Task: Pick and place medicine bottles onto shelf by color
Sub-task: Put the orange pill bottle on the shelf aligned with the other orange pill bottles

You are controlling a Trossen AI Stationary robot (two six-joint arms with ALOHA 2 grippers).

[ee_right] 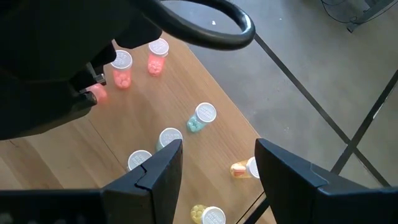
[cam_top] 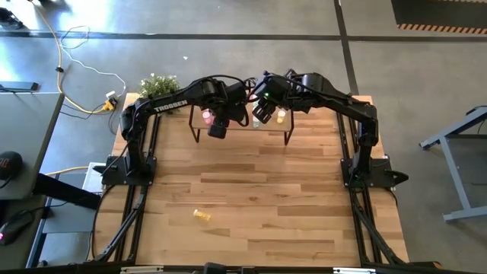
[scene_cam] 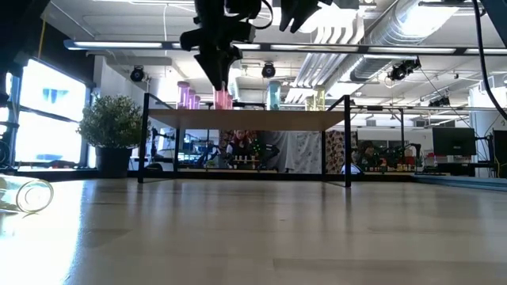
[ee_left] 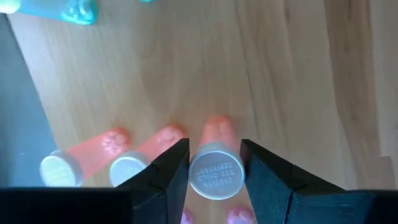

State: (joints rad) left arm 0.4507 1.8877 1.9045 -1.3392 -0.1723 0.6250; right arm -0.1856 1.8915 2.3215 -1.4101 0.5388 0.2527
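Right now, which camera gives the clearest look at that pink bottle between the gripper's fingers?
The left wrist view: the pink bottle fills the gap in the left gripper, cap lettering visible. The low view shows it small on the shelf; the high view shows a pink speck; the right wrist view mostly hides it.

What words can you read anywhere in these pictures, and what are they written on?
"TROSSEN": white letters on the left arm, seen from above.
Raised lettering on the white cap of the pink bottle between the left claw's fingers: seen upside down, reading "CAUTION NOT CHILD RESISTANT".
The other bottle caps: too small to read.
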